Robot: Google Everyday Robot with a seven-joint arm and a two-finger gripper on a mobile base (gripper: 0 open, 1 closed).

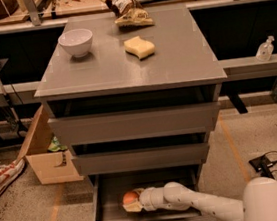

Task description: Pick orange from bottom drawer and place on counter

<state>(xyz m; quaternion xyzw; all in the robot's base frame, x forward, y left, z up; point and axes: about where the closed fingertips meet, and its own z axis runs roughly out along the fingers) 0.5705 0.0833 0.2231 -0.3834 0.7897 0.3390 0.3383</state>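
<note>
A white bowl (75, 42) stands left of a pale yellow sponge (139, 47), well apart from it. A crumpled snack bag (126, 9) lies behind the sponge. 2 wider grey drawers (135, 124) sit slightly pulled out. An open cardboard box (42, 157) rests on the floor at left, near 2 sneakers (4, 176). A clear bottle (265, 49) stands on the right ledge. The end effector (132, 205) is inside the bottom drawer (109, 199).

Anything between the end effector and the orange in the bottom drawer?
Nothing: in the camera view the end effector sits right against the orange inside the bottom drawer, no gap showing.
</note>
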